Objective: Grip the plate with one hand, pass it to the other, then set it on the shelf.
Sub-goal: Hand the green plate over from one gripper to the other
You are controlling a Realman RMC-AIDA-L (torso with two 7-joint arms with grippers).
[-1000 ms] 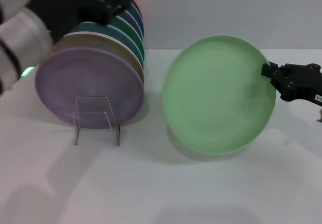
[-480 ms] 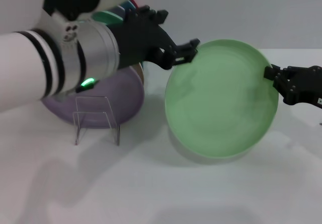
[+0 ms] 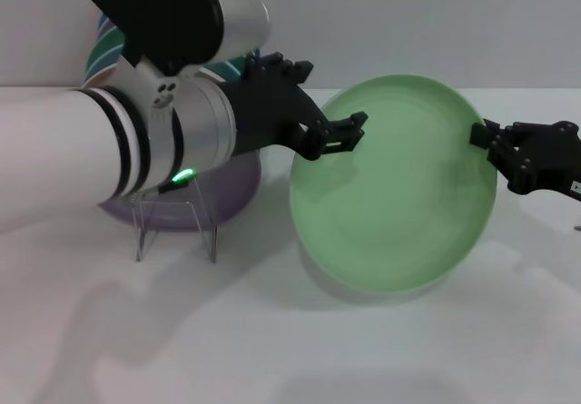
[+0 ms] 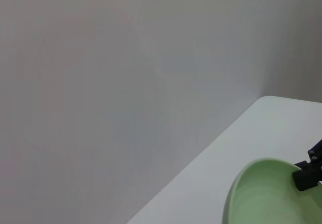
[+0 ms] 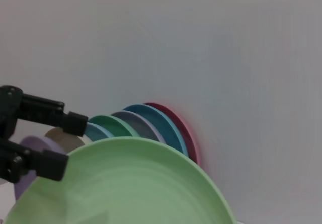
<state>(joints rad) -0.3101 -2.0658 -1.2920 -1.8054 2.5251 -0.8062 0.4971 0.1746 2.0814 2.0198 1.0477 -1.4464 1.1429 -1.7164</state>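
Observation:
The pale mint-green plate [image 3: 395, 191] is held up on edge above the table, its face toward me. My right gripper [image 3: 479, 135], black on a slim arm, is shut on its right rim. My left gripper [image 3: 343, 132], black on a thick white-and-silver arm with a green light, is open at the plate's upper left rim. In the right wrist view its two fingers [image 5: 48, 114] stand apart at the plate's [image 5: 126, 183] edge. The metal wire shelf [image 3: 172, 218] stands at the left under my left arm. The left wrist view shows the plate [image 4: 261, 194] and the right gripper [image 4: 308, 172].
A lilac plate [image 3: 229, 193] leans behind the shelf, mostly hidden by my left arm. A row of coloured plates [image 5: 146, 123] stands on edge behind it. A pale wall closes the back of the white table [image 3: 300, 340].
My left arm has swung from the plate row across to the right, and its open gripper has come to the mint-green plate's upper left rim. The right gripper still holds the plate.

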